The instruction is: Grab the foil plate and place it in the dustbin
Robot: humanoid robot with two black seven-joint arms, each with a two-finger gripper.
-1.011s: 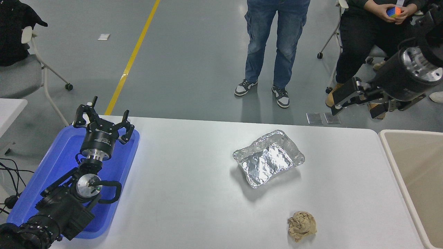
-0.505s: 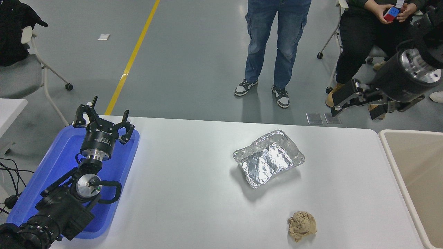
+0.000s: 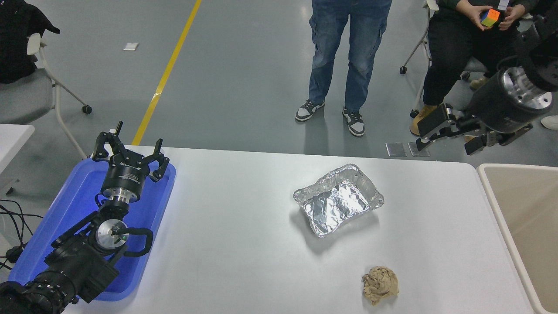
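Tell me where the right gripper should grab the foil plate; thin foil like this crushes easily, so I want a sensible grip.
Probably the raised rim on the foil plate's right-hand short side, nearest the right gripper. Come down from above, one finger inside and one outside the wall. The plate lies open side up, its rim free all round; the paper ball sits well clear.

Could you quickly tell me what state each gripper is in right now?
Left gripper: open, empty, over the blue tray.
Right gripper: open, empty, high above the table's right side.

Foil plate lies on the table; right gripper hangs high above its right side.
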